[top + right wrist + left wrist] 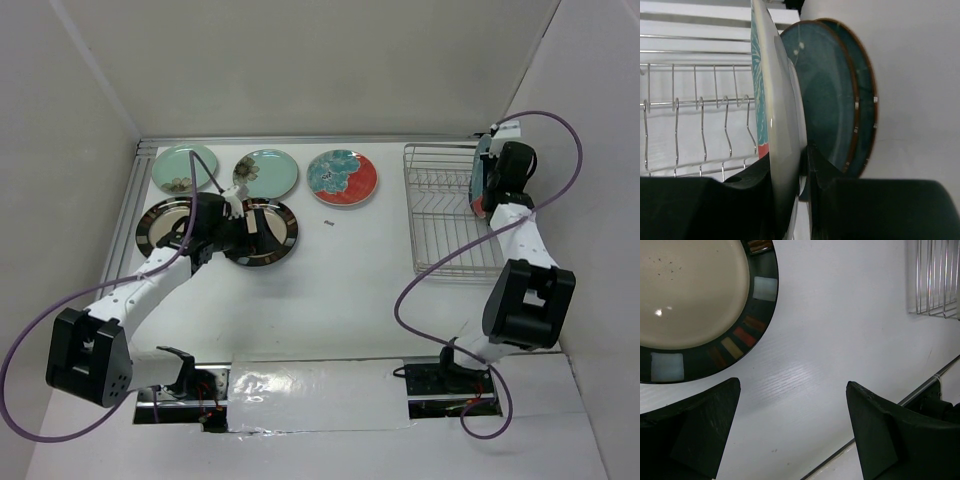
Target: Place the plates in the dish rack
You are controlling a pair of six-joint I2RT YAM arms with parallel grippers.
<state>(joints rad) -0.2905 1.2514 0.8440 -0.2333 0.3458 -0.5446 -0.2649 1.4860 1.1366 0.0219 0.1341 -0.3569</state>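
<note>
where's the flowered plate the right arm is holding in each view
top external: the flowered plate stands on edge at the far right, at the dish rack's right end, mostly hidden by the arm.
left wrist: not in it.
right wrist: centre, edge-on, pinched in the right gripper's jaws, dark teal plates behind it.
shared landmark: the dish rack, in the top right corner in left wrist, on the left side in right wrist.

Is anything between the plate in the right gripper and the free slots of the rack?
Nothing visible. The right gripper holds the flowered plate upright. Two teal plates stand on one side of it, and the rack wires on the other side are bare.
</note>
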